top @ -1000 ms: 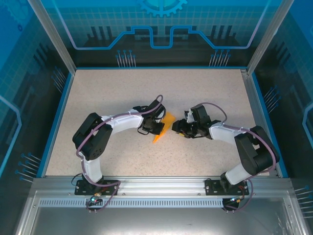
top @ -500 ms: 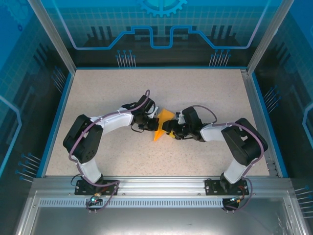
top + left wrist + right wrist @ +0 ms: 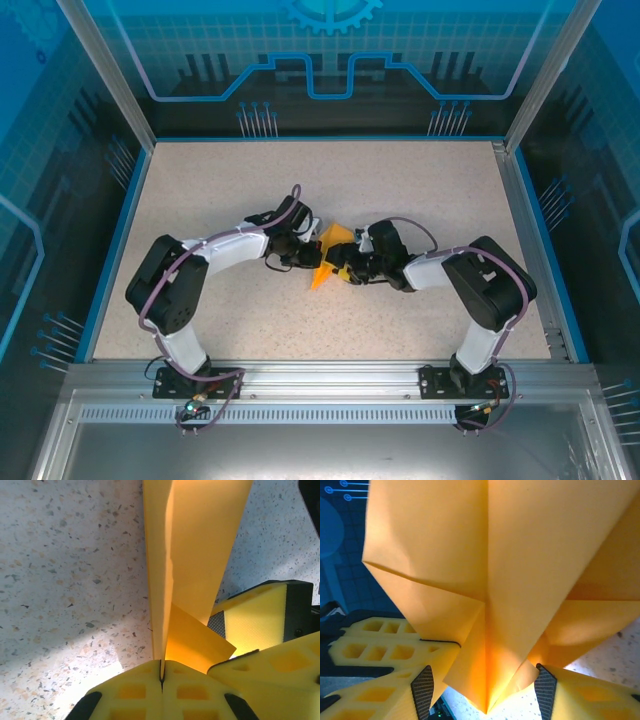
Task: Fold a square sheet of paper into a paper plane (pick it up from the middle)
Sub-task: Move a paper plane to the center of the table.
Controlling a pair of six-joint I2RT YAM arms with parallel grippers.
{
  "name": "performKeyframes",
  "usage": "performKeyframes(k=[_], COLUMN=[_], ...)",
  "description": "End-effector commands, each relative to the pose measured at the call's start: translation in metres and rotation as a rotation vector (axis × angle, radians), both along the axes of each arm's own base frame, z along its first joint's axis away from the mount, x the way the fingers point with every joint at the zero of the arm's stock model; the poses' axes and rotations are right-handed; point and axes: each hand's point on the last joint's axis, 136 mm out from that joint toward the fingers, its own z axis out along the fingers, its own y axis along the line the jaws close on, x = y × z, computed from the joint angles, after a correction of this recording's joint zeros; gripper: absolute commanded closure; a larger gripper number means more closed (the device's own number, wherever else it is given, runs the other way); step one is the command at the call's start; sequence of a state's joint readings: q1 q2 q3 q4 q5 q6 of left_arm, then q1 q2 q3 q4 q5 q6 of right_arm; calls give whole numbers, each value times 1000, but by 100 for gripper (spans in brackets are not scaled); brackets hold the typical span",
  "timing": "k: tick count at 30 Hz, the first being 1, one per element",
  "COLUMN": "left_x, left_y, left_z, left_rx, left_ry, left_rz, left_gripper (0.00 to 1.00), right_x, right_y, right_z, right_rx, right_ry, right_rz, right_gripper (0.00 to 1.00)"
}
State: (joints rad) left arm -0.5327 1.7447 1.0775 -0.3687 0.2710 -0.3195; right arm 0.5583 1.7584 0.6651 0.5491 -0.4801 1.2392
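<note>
Left gripper (image 3: 161,672): yellow foam jaws fully closed, pinching the orange-yellow folded paper sheet (image 3: 200,555) at a folded edge.
Right gripper (image 3: 485,692): jaws parted, one on either side of the sheet's lower fold; contact not discernible.
Sheet position, top view: near table centre, left gripper at 9 o'clock, right gripper at 3 o'clock, narrow tip toward 7 o'clock.
Support: speckled beige tabletop (image 3: 420,190).

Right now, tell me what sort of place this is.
Likely a robotics lab cell, not a home: a speckled table fenced by an aluminium frame, blue circuit-print panels around it, and a left arm and right arm bolted at its near edge, handling a paper plane.
</note>
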Motion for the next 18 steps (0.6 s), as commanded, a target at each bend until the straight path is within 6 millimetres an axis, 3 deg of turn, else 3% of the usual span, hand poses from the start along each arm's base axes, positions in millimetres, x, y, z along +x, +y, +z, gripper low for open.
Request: performKeyframes(k=[1, 13, 18], left_x=[-7, -7, -5], left_y=[0, -3, -3], left_z=[6, 14, 22], left_rx=[-38, -117, -168], left_ry=[18, 39, 43], left_rz=[9, 41, 65], left_gripper=[100, 100, 100], right_x=[1, 2, -3], right_y=[12, 23, 20], right_z=[16, 12, -3], right_rx=[84, 143, 42], right_ry=[-34, -12, 5], right_rz=[6, -4, 16], right_gripper=[42, 55, 63])
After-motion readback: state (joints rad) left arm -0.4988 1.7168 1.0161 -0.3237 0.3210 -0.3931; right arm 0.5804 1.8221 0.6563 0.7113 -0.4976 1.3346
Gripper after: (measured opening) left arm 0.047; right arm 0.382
